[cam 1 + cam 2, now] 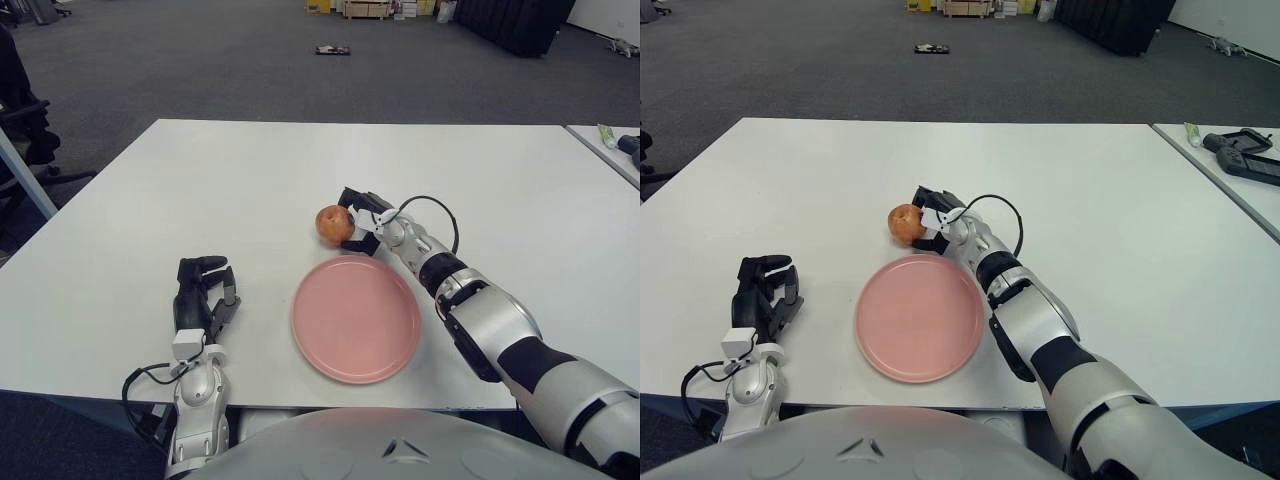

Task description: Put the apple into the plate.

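1. One apple (333, 223) is sitting on the table, the right hand's fingers against it, just beyond the plate (355, 318)
2. Grasping it, carrying it over the plate and releasing are remaining
3. Left hand (203, 293) is idling left of the plate, fingers loosely curled, holding nothing

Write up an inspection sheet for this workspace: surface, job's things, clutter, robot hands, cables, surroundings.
Surface: white table.
Job's things: apple beyond the far rim of the pink plate, not in it; the plate holds nothing.
Clutter: nothing seen on this table.
Robot hands: right robot hand has its fingers around the apple's right side; left robot hand shows left of the plate, fingers curled, holding nothing.
Cables: black cable loops over the right wrist; another black cable by the left forearm.
Surroundings: grey carpet floor; a second table on the right with small items.
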